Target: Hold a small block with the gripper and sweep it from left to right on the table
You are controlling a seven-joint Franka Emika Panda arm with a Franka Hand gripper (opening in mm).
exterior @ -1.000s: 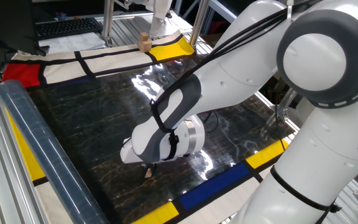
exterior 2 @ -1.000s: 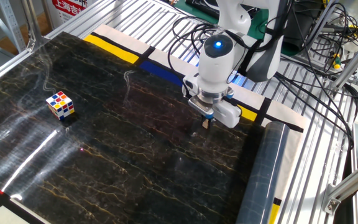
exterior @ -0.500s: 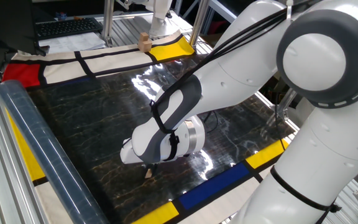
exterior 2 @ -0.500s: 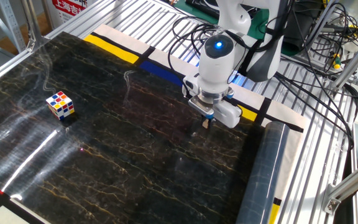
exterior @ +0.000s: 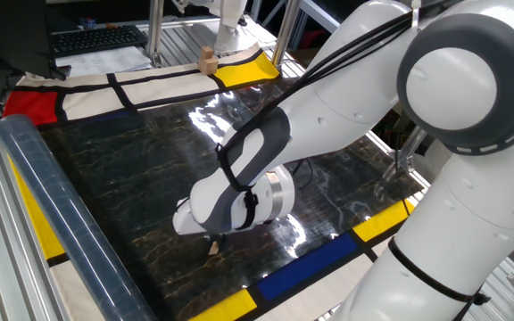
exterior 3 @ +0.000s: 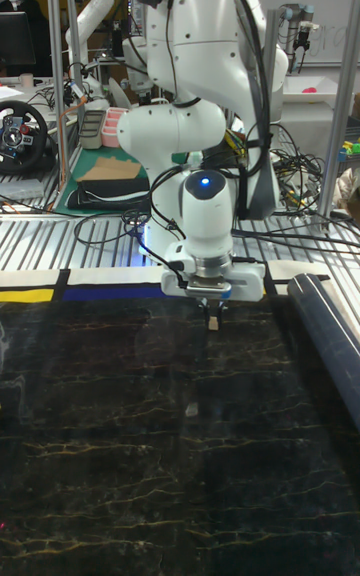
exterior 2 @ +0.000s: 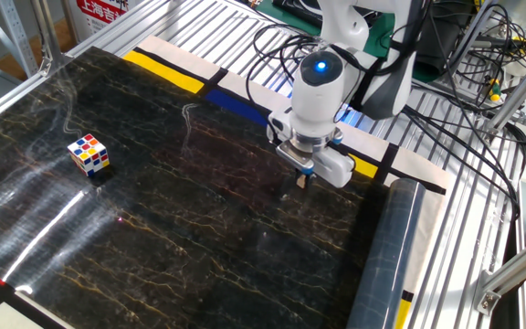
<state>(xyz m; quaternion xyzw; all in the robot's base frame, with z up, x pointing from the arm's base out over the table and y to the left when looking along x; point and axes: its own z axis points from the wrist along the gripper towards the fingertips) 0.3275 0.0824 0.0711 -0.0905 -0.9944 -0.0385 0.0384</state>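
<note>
Black marble with brownish veins makes up the tabletop (exterior 2: 172,228), glossy enough to throw back white glare from the lights. Nearest the camera in the other fixed view, the multicoloured puzzle cube (exterior 2: 89,153) sits alone on the marble, well apart from the arm. Farther in, the white arm (exterior 2: 320,78) reaches down near the edge with the blue and yellow panels, and its white hand (exterior 2: 301,177) points straight at the surface. The hand is pinching the small block (exterior 2: 300,181), a tiny tan cube caught between the fingertips; in the tall fixed view the block (exterior 3: 212,322) shows just below the hand (exterior 3: 212,314), at or just above the marble, though contact cannot be judged. In one fixed view the same block (exterior: 211,247) peeps out beneath the bulky wrist. Beside the arm, along the tabletop's edge, lies a grey-blue roll (exterior 2: 383,260). At the far corner in one fixed view, a larger tan wooden block (exterior: 207,60) stands on the white and yellow border.
</note>
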